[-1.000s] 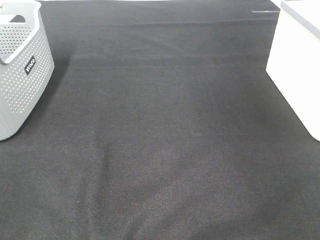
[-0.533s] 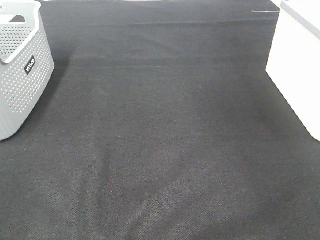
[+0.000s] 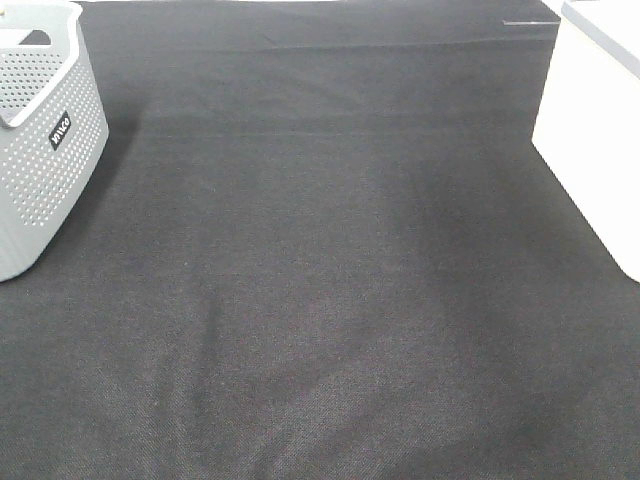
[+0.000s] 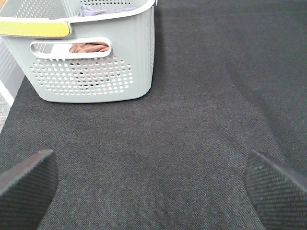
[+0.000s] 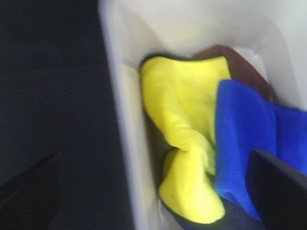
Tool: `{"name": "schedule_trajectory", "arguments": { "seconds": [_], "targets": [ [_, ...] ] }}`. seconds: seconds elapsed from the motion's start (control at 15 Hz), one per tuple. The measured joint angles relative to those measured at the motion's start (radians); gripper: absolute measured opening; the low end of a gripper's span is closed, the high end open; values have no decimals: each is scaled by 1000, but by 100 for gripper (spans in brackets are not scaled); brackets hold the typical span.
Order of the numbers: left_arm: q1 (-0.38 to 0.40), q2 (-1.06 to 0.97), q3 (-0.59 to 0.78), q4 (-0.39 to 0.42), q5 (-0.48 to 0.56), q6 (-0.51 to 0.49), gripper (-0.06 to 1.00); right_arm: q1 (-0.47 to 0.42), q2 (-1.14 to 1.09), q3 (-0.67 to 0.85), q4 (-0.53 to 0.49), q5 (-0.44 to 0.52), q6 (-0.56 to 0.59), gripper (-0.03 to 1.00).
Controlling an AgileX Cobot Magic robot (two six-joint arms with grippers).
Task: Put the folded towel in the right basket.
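Observation:
The right basket is white and shows at the right edge of the high view (image 3: 600, 150). In the right wrist view its rim (image 5: 120, 124) runs below my right gripper (image 5: 153, 191), whose fingers are spread wide and empty. Inside it lie a yellow towel (image 5: 184, 110), a blue towel (image 5: 244, 139) and a dark red one (image 5: 242, 64), all crumpled together. My left gripper (image 4: 153, 191) is open and empty above the black cloth. Neither gripper shows in the high view. No towel lies on the table.
A grey perforated basket (image 3: 45, 130) stands at the far left and also shows in the left wrist view (image 4: 91, 62), with a brownish towel (image 4: 88, 47) and a grey-purple one (image 4: 108, 8) inside. A black cloth (image 3: 320, 300) covers the table.

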State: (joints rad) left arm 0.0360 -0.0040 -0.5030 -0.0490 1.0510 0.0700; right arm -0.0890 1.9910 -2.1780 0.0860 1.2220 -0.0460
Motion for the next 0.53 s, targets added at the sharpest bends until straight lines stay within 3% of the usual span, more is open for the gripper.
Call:
{"name": "schedule_trajectory", "arguments": {
  "seconds": [0.13, 0.27, 0.53],
  "targets": [
    [0, 0, 0, 0, 0, 0, 99, 78, -97, 12, -36, -1, 1, 97],
    [0, 0, 0, 0, 0, 0, 99, 91, -215, 108, -1, -7, 3, 97],
    [0, 0, 0, 0, 0, 0, 99, 91, -550, 513, 35, -7, 4, 97]
  ]
}}
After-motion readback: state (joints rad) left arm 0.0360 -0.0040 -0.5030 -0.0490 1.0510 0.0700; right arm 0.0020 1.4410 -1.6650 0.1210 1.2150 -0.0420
